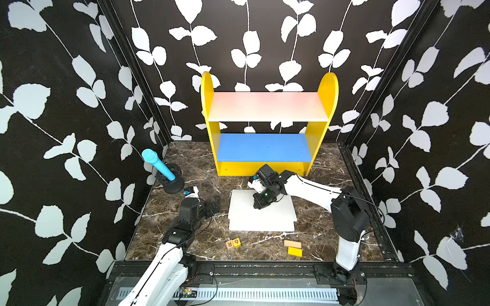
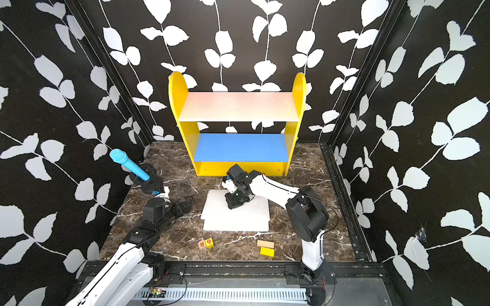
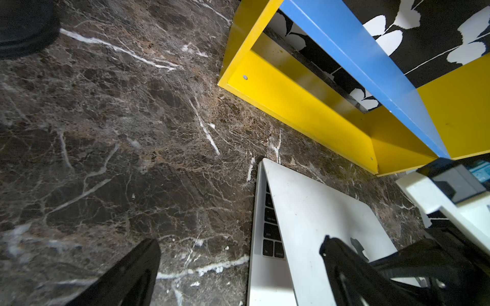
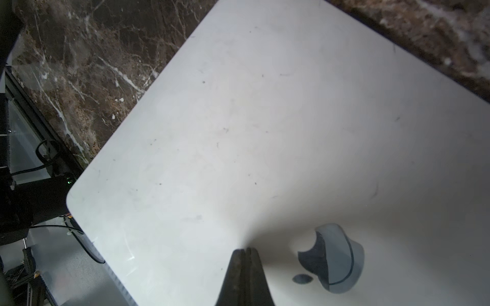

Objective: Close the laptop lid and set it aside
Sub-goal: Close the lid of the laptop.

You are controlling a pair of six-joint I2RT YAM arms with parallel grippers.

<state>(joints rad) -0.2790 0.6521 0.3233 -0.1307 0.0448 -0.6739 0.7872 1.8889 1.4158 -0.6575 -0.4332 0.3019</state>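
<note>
Two holders on that desk (image 1: pixel 191 159), what's in them? (benchrat)

Blue microphone (image 1: pixel 156 164) sits tilted in a round black stand (image 1: pixel 173 185) at the left back corner. The yellow shelf unit (image 1: pixel 212 137) stands mid back edge, a pale board above a blue one. (yam_fan)

And the laptop? Both top views just give me a white slab. (benchrat)

The laptop (image 1: pixel 261 226) lies flat mid-desk, right in front of the shelf unit. From above it looks shut, but the left wrist view shows the laptop lid (image 3: pixel 318 206) a crack above the base, with a row of black keys (image 3: pixel 270 230) peeking out of the gap. The right wrist view gets the dark apple logo (image 4: pixel 334 259), which the top views hide under the arm. (yam_fan)

Grippers? (benchrat)

The right gripper (image 4: pixel 245 251) has its tips squeezed together with nothing between them, right at the laptop lid just beside the logo. The left gripper (image 1: pixel 214 204) is spread wide and holds nothing, low over the desk just beside the laptop's left edge. In its wrist view one of its fingers (image 3: pixel 344 267) overlaps the lid, and I can't tell contact from there. A top view shows a strip of desk between them. (yam_fan)

Front edge? (benchrat)

Letter blocks (image 1: pixel 233 243), then a wooden block (image 1: pixel 293 243) just beside a yellow block (image 1: pixel 294 251). (yam_fan)
</note>
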